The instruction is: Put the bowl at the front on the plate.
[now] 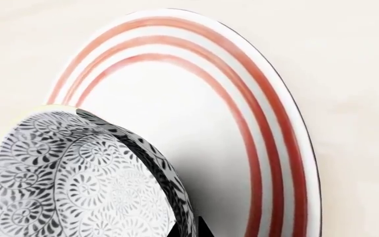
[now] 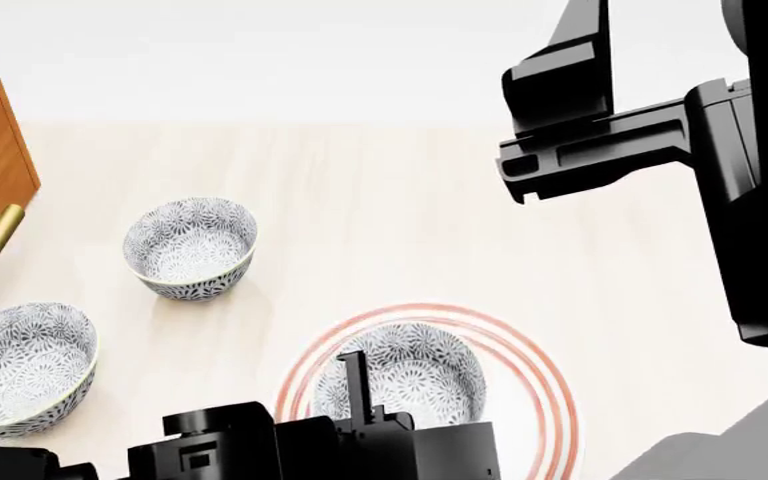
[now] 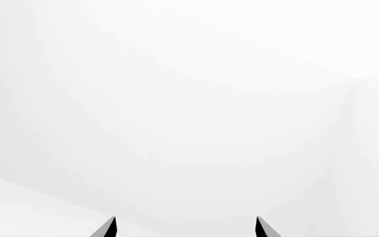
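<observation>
Bowl (image 2: 411, 375) sits over plate (image 2: 560, 400) at lower centre of head view, left gripper (image 2: 353, 385) pinching its near rim; release left, contact unclear. Two spare bowls (image 2: 191, 246) farther left. Right gripper (image 3: 185, 228) raised upper right, fingers apart, empty

Both arms (image 2: 651, 140) are matte black, built of blocky angular housings; the right pincer's fingertips (image 3: 108, 228) are thin dark points.
</observation>
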Controlling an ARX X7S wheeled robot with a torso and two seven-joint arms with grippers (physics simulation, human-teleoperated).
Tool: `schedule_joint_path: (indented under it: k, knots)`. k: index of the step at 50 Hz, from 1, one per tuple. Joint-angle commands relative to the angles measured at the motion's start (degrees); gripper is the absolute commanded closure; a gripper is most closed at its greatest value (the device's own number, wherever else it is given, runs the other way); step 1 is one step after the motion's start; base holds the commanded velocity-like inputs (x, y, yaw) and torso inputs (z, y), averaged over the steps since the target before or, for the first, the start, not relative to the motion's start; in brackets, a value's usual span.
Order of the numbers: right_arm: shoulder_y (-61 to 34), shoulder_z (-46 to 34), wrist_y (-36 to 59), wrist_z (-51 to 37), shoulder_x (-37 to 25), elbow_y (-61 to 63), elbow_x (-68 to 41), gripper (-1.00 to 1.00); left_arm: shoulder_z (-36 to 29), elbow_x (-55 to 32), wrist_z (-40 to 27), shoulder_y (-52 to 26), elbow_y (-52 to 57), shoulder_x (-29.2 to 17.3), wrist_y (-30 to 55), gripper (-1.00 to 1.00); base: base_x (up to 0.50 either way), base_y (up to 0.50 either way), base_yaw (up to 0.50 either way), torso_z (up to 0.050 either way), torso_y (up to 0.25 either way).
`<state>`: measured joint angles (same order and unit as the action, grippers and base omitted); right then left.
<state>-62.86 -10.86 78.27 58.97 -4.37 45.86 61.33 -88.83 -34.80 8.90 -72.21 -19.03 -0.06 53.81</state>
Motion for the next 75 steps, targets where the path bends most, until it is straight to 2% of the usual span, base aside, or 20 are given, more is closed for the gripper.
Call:
schedule_joint_path:
  k: [1,55,56,75]
  knots:
    - [0.5,0.9,-0.6,-1.3,-0.1,-0.3,-1.8,-1.00,0.2,1.3,-0.7,0.1,-0.5,0.1,-0.8,1.00,0.00,0.00,0.00,0.000,0.000]
    - [1.2,1.5,-1.2,-4.6,-0.2,-0.6,-6.1,-1.00,0.1,3.1,-2.0,2.9,-2.3,0.1,-3.5,1.00,0.00,0.00,0.00,0.000,0.000]
    - [1.2,1.5,-1.3,-4.7,-0.1,-0.7,-6.3,-1.00,0.2,2.9,-1.9,2.8,-2.2,0.1,-3.7,-1.00,0.00,0.00,0.00,0.000,0.000]
    - [0.9,1.3,-1.5,-5.9,-0.1,-1.1,-7.9,-1.00,0.2,0.0,-2.1,1.9,-2.5,0.1,-4.8,-1.00,0.00,0.00,0.00,0.000,0.000]
